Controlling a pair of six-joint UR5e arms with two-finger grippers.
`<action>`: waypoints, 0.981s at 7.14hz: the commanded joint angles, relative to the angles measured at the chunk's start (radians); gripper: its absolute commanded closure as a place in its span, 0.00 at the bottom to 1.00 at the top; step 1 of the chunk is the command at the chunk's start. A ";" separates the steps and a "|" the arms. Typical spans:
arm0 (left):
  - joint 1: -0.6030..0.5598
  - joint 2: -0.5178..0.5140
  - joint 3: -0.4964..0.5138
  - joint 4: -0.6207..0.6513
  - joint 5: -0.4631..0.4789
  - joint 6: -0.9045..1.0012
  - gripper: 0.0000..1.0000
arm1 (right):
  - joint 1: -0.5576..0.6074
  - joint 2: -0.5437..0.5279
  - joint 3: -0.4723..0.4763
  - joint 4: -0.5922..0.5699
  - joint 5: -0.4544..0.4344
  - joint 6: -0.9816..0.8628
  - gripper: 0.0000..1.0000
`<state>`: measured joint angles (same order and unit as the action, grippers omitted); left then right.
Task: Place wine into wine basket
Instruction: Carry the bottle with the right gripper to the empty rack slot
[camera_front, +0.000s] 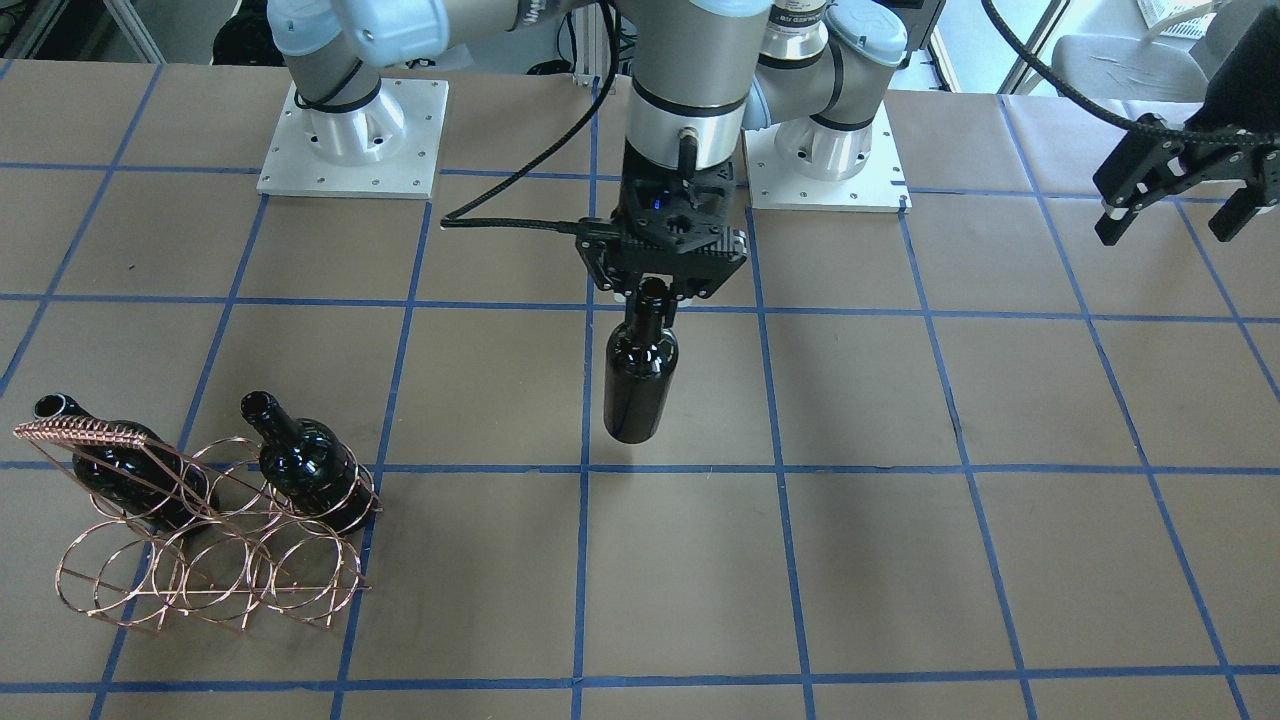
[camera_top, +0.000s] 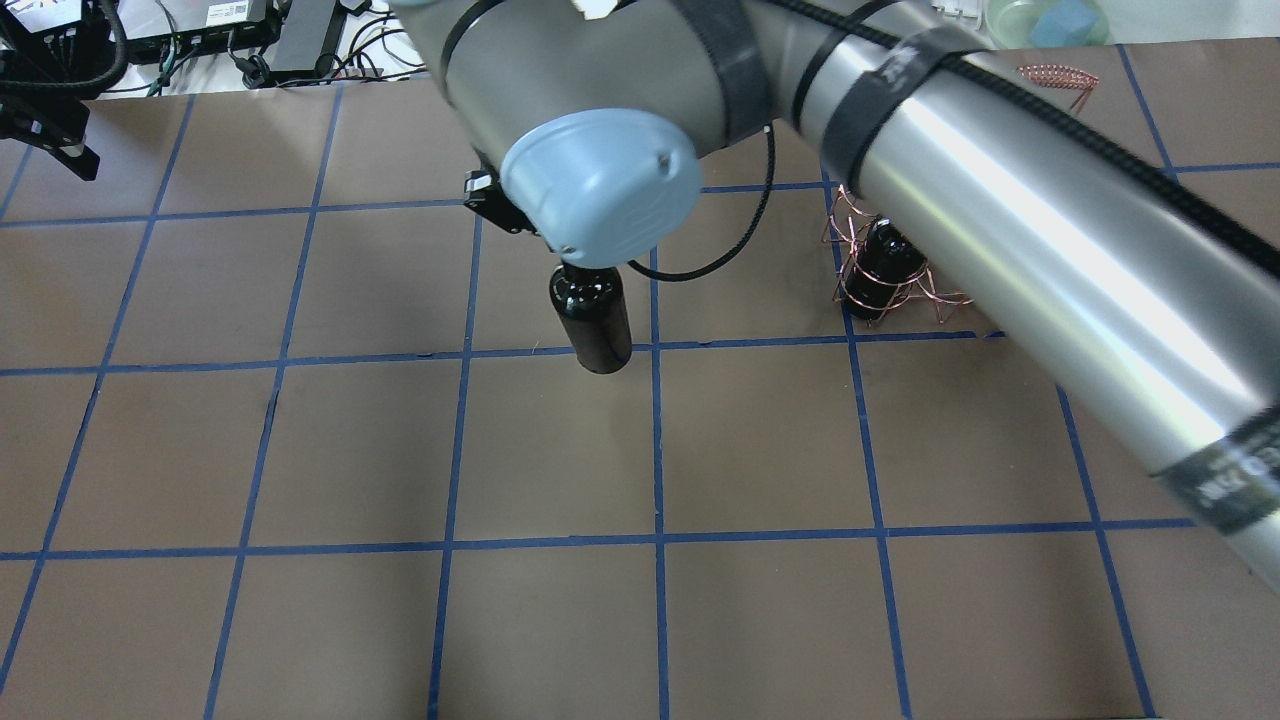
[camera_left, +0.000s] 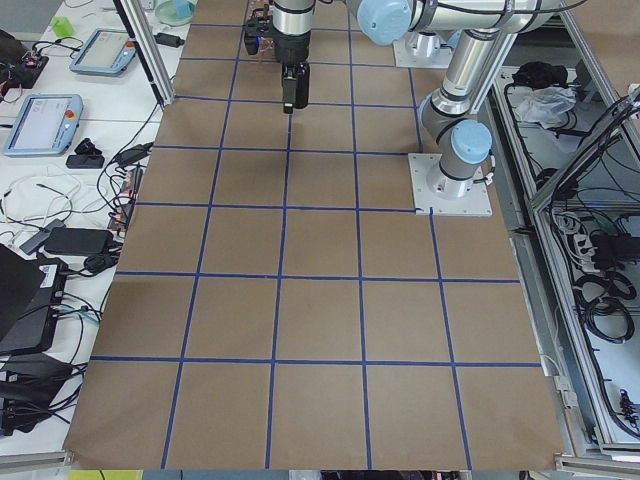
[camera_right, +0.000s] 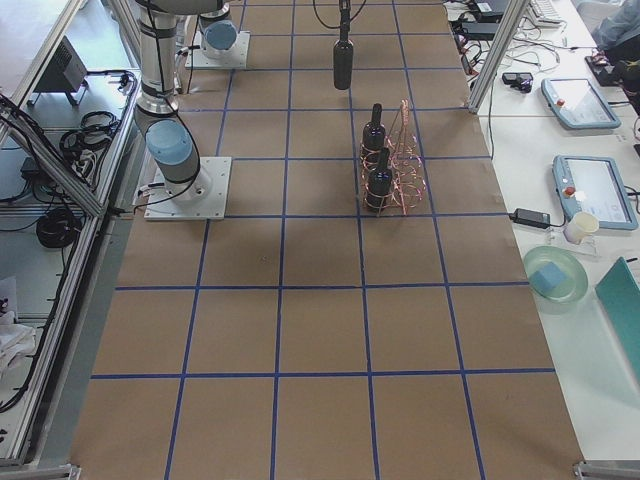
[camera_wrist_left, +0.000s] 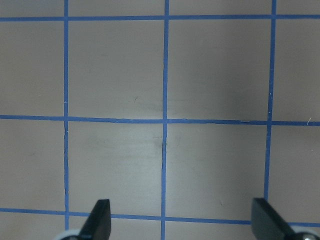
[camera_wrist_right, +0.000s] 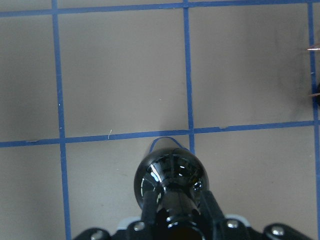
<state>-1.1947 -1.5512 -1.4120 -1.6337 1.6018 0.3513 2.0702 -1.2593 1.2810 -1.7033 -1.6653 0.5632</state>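
Note:
My right gripper (camera_front: 655, 292) is shut on the neck of a glossy black wine bottle (camera_front: 640, 375). The bottle hangs upright near the table's middle and seems slightly above the surface; it also shows in the overhead view (camera_top: 592, 322) and the right wrist view (camera_wrist_right: 171, 176). The copper wire basket (camera_front: 200, 560) stands off to the robot's right, also visible in the overhead view (camera_top: 900, 290). Two look-alike black bottles (camera_front: 120, 465) (camera_front: 305, 465) lean in its rings. My left gripper (camera_front: 1180, 205) is open and empty, high at the table's far left side.
The two arm bases (camera_front: 350, 140) (camera_front: 825, 150) stand at the robot's edge of the table. The brown table has a blue tape grid (camera_front: 780, 470). Side benches hold teach pendants (camera_right: 590, 190) and a green bowl (camera_right: 555, 275).

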 joint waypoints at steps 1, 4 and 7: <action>-0.002 0.002 -0.001 -0.001 0.000 0.000 0.00 | -0.152 -0.177 0.090 0.112 0.035 -0.180 1.00; -0.002 0.005 0.001 -0.002 0.009 0.003 0.00 | -0.431 -0.302 0.092 0.301 0.044 -0.582 1.00; -0.022 0.006 0.001 -0.003 0.009 0.000 0.00 | -0.719 -0.312 0.075 0.341 0.074 -0.937 1.00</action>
<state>-1.2029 -1.5444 -1.4114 -1.6366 1.6102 0.3535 1.4702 -1.5716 1.3673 -1.3719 -1.6111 -0.2542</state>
